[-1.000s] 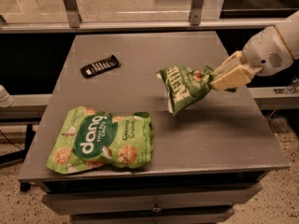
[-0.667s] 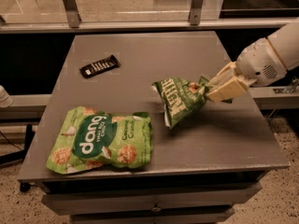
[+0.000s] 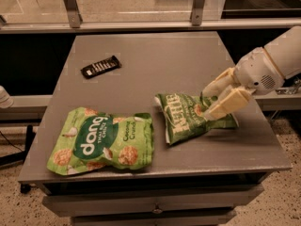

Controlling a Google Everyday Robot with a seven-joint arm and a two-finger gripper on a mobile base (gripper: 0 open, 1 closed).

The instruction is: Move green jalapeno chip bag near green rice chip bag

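Grey tabletop fills most of the camera view, and the table [image 3: 178,55] carries three things. At its near left corner the green rice chip bag [image 3: 101,141] lies flat, a large lime-green pack with "dang" in white on a dark oval and round chip pictures around it, its near edge close to the table's front rim. Right of it and a little farther back lies the green jalapeno chip bag [image 3: 186,117], smaller, darker and crinkled, white "Kettle" lettering turned sideways; it seems to rest on the tabletop, near the rice bag but with a narrow strip of bare grey between them. The gripper [image 3: 207,103] is at the right-hand end of this bag, reaching in from the right on a white arm [image 3: 273,62]; its two cream fingers [image 3: 229,101] lie one on the far side and one on the near side of the bag's right part, and the jaws are opening, letting go of that end. Well apart, toward the far left, a flat black snack bar lies at a slant on the table
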